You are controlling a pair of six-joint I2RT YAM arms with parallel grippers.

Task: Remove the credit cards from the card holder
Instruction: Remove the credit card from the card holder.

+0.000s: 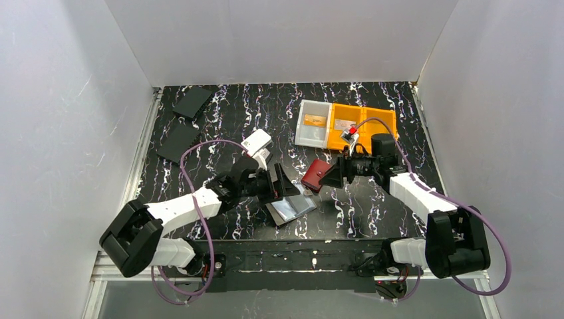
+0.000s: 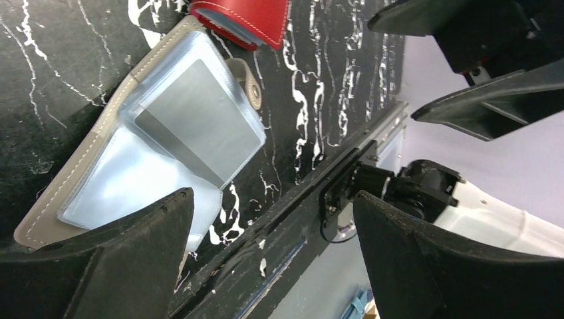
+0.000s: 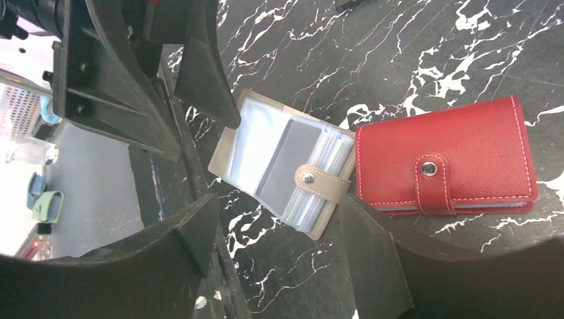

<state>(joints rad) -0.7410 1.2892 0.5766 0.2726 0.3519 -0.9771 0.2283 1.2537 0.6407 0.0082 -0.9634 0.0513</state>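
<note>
**Open card holder lying between two empty grippers**

The small grey-taupe, leather-like folding card holder (image 1: 290, 207) is lying opened flat on the black, white-veined bench (image 1: 372, 212), low in the middle of the top view, with its clear sleeves facing up. A thin, pale silvery-grey credit card (image 2: 193, 119) is sitting inside one sleeve. No orange-brown or black card is showing.

In the left wrist view the holder's long axis is running from lower left to upper right. Its snap tab (image 2: 247, 83) is sticking out of the right-hand side near the upper end. A red leather-like wallet (image 2: 243, 20), snapped shut, is lying against that upper end.

The left gripper (image 2: 273, 194) is hanging just over the holder's lower-left end, with its fingers spread wide and nothing between them. The right gripper (image 3: 278, 199) is hovering at the wallet side, toward the upper right of the top view, also spread wide and empty.

The left arm is looking the nearer of the two. Either gripper would be reaching along the holder's long axis from opposite ends.
</note>
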